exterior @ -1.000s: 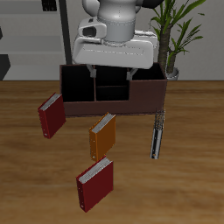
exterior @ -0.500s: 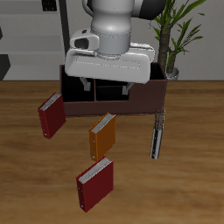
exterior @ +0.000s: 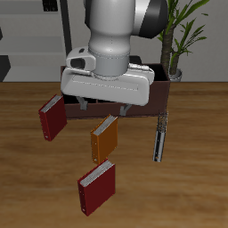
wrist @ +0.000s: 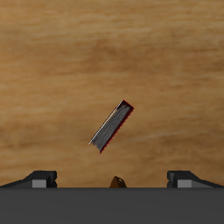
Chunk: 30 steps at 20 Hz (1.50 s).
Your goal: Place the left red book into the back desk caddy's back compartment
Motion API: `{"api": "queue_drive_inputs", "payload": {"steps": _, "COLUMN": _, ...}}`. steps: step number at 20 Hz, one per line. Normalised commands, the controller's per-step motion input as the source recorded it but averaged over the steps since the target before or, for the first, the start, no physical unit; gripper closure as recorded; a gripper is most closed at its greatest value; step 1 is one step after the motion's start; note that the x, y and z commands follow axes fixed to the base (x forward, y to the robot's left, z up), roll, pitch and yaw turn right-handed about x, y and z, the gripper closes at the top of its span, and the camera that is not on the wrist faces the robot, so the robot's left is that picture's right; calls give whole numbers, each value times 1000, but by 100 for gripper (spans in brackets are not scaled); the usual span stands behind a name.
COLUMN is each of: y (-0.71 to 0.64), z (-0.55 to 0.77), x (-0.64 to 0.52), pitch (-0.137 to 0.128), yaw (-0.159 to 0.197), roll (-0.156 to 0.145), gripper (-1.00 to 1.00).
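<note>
The jaws stand wide apart and hold nothing. They hang over the table in front of the caddy and almost above the orange book. The front red book stands apart from them, nearest the table's front edge, so the grasp is not yet begun. The main risk is taking the wrong book. The orange one is closest under the hand, and a darker crimson book stands off to the side, alike in shape to the target. In the wrist view the red-edged book, most likely the target, shows as a thin slanted slab. If the jaws come down without turning to match that slant, they could catch a corner and knock it flat. A low sweep forward could also clip the orange book. Later, the arm hides most of the caddy, so I cannot tell where the back compartment lies. A tall book lowered off-centre could land on a divider or in a larger cell. The target is a bright red hardcover with smooth, rigid boards and pale page edges, flat-sided and narrow, which suits 2 jaws. The caddy is a dark maroon-brown box with straight walls. The table is wood-grained. A slim dark object lies beside the caddy, and a leafy plant stands behind.
</note>
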Motion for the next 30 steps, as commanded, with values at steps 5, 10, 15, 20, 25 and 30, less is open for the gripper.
{"api": "queue_drive_inputs", "payload": {"steps": 5, "y": -47, "z": -273, "x": 194, "pitch": -23, "yaw": -68, "roll": 8, "gripper": -100}}
{"api": "queue_drive_inputs", "payload": {"steps": 10, "y": 91, "z": -250, "x": 81, "pitch": -16, "yaw": -47, "roll": 26, "gripper": -100}}
{"api": "queue_drive_inputs", "payload": {"steps": 15, "y": 19, "z": -345, "x": 90, "pitch": -32, "yaw": -73, "roll": 14, "gripper": -100}}
{"api": "queue_drive_inputs", "payload": {"steps": 20, "y": -58, "z": -276, "x": 23, "pitch": -18, "yaw": -59, "roll": -16, "gripper": -100}}
{"api": "queue_drive_inputs", "payload": {"steps": 25, "y": -165, "z": -319, "x": 70, "pitch": 13, "yaw": -62, "roll": -20, "gripper": -100}}
{"api": "queue_drive_inputs", "payload": {"steps": 30, "y": -167, "z": -292, "x": 60, "pitch": 47, "yaw": -67, "roll": -13, "gripper": -100}}
